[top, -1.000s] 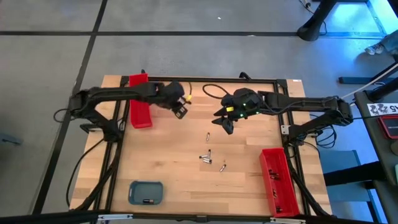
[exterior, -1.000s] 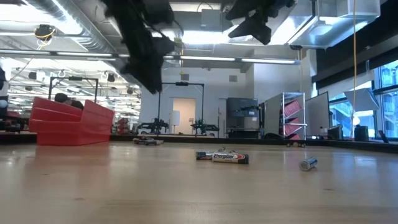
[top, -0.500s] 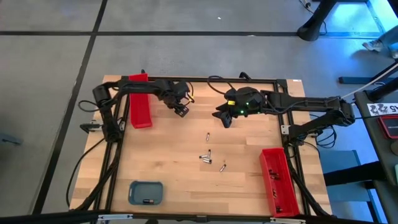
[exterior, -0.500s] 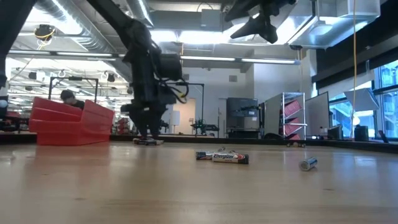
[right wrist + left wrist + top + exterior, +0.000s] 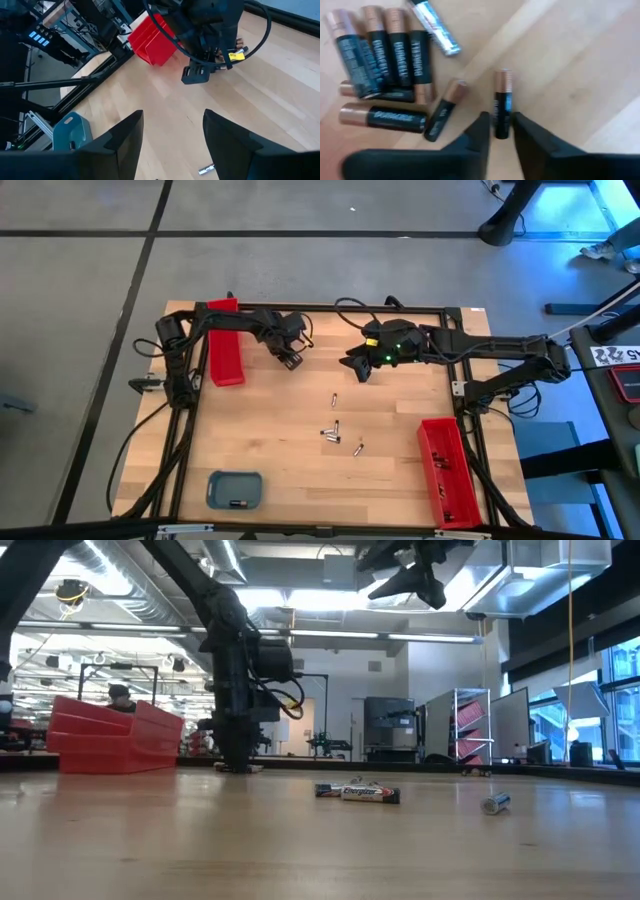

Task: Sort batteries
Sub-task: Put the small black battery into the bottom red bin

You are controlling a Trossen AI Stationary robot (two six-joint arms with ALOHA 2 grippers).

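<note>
A loose group of black-and-copper batteries (image 5: 385,55) lies on the wooden table near its far edge. My left gripper (image 5: 500,131) is down at the table there (image 5: 289,359), its fingers nearly together around one black battery (image 5: 502,102) that lies apart from the group. It also shows in the low view (image 5: 235,762). A few more batteries (image 5: 331,430) lie at the table's middle. My right gripper (image 5: 357,368) hangs open and empty above the table (image 5: 172,150), right of the left gripper. My left gripper pinches the black end (image 5: 502,129) of the lone battery between its two fingertips (image 5: 481,125). The fingers come from above, pointing down. The battery lies flat on the table, and its copper end (image 5: 503,79) points away from the fingers.
A red tray (image 5: 225,350) lies at the far left and another (image 5: 448,472) at the near right. A blue-grey tray (image 5: 235,489) with one battery stands at the near left. Bare wood lies between the middle batteries and the trays.
My left gripper has come down from well above the table to the tabletop near the far edge, beside the red tray, and its elbow has swung right, toward the table.
</note>
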